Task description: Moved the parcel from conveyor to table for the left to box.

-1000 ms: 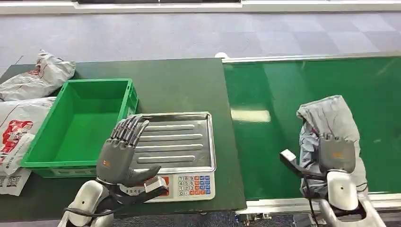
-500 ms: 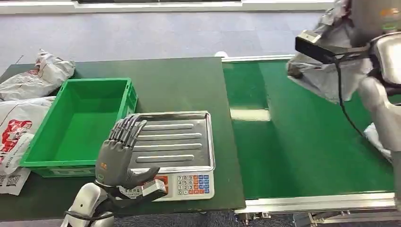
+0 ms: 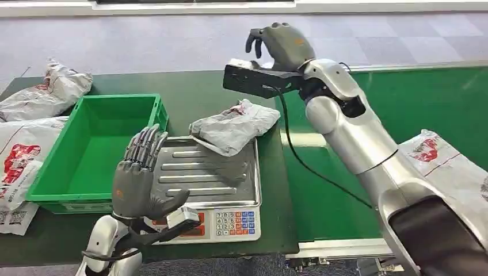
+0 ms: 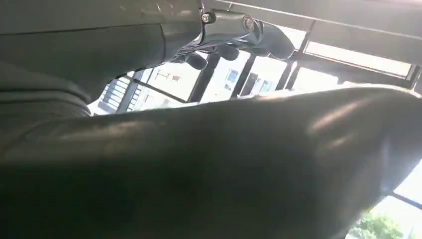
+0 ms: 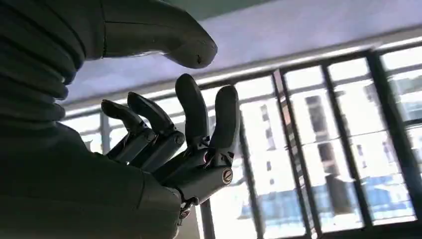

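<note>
A crumpled grey parcel [image 3: 233,127] is over the far right corner of the scale's steel tray [image 3: 213,184], free of both hands and casting a shadow on the tray. I cannot tell whether it rests on the rim. My right hand [image 3: 282,43] hovers high above and behind it, fingers apart and holding nothing; the right wrist view shows the same hand [image 5: 174,139] spread against windows. My left hand [image 3: 138,181] stands upright and open at the tray's near left corner, beside the green box [image 3: 118,99]. In the left wrist view my left hand [image 4: 199,174] is a dark blur.
The green box is bare inside and stands left of the scale, whose keypad [image 3: 236,223] faces me. A second white and red parcel [image 3: 446,169] lies on the green conveyor [image 3: 339,172] at the right. Two more bags [image 3: 49,92] [image 3: 17,161] lie at the table's left edge.
My right arm swung left from the conveyor to above the table and let go of the grey parcel, now at the scale tray. Another parcel came along the conveyor. My left hand barely moved.
</note>
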Controlling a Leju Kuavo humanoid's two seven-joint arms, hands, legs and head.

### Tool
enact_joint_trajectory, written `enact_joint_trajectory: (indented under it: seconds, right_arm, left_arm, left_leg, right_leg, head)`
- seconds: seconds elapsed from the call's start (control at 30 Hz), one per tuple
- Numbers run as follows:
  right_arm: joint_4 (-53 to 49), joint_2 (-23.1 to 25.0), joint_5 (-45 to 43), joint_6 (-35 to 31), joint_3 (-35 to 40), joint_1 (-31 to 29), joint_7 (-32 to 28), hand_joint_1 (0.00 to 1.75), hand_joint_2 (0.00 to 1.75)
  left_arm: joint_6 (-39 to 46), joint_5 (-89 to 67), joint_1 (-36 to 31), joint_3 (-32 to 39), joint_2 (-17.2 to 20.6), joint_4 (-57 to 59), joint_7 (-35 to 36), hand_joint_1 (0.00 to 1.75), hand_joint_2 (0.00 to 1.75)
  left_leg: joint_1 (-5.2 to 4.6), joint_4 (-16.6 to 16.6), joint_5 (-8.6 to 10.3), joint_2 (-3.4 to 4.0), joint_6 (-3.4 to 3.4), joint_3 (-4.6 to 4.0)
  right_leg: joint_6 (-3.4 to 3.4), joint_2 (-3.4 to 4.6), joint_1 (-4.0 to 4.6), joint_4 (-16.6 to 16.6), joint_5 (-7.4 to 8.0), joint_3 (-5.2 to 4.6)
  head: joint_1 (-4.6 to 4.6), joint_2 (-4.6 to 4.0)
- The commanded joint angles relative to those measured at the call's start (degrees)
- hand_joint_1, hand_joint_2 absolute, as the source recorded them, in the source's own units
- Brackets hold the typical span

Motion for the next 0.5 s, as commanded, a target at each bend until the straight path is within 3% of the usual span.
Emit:
enact_joint_trajectory:
  seconds: [0.03, 0.17, 0.3, 0.43, 0.47, 0.5]
  right_arm:
    - [13.14, 10.01, -5.48, -0.78, 7.67, 4.42, -5.87, 1.75, 1.75]
    - [12.07, 10.80, -7.17, 0.12, 10.49, 8.29, -7.63, 1.75, 1.75]
    - [8.35, 8.58, -8.10, 0.79, 13.40, 12.93, -7.62, 1.75, 1.75]
    - [9.44, 8.17, -7.16, -0.43, 14.37, 13.80, -4.40, 1.75, 1.75]
    - [10.06, 7.93, -6.45, -1.66, 14.11, 13.34, -2.33, 0.30, 1.75]
    - [10.69, 7.67, -6.37, -1.46, 13.78, 12.86, -1.27, 0.00, 1.75]
  left_arm:
    - [2.14, 2.04, -3.37, 2.30, -0.71, 6.75, -1.01, 0.00, 0.00]
    - [2.32, 2.38, -2.77, 2.99, -0.54, 5.35, -0.52, 0.00, 0.00]
    - [1.41, 1.61, -0.94, 3.22, -0.84, 3.75, -0.35, 0.00, 0.00]
    - [1.58, 0.87, 0.02, 3.43, -1.15, 2.49, 0.02, 0.00, 0.00]
    - [1.18, 0.84, 0.25, 3.57, -1.26, 2.00, 0.43, 0.00, 0.00]
    - [0.53, 0.84, 0.39, 3.67, -1.25, 1.70, 0.90, 0.00, 0.00]
  left_leg:
    - [0.05, -0.26, 0.08, 0.18, -0.07, 0.26]
    - [0.10, -0.27, 0.08, 0.21, -0.07, 0.24]
    - [0.13, -0.20, 0.06, 0.08, -0.05, 0.14]
    - [0.10, -0.15, 0.03, 0.06, -0.02, 0.11]
    - [0.07, -0.07, 0.02, 0.04, -0.02, 0.03]
    - [0.08, -0.09, 0.03, 0.08, -0.02, 0.03]
  right_leg:
    - [-0.06, 0.04, 0.07, -0.23, 0.10, 0.21]
    - [-0.05, 0.06, 0.11, -0.26, 0.12, 0.20]
    - [-0.04, -0.09, 0.15, -0.22, 0.07, 0.15]
    - [-0.02, -0.06, 0.12, -0.18, 0.05, 0.16]
    - [-0.02, -0.06, 0.09, -0.09, 0.03, 0.07]
    - [-0.03, -0.06, 0.10, -0.11, 0.05, 0.07]
  head:
    - [-0.02, 0.00]
    - [0.00, 0.00]
    - [-0.02, 0.00]
    - [0.00, 0.00]
    - [0.00, 0.00]
    - [-0.02, 0.00]
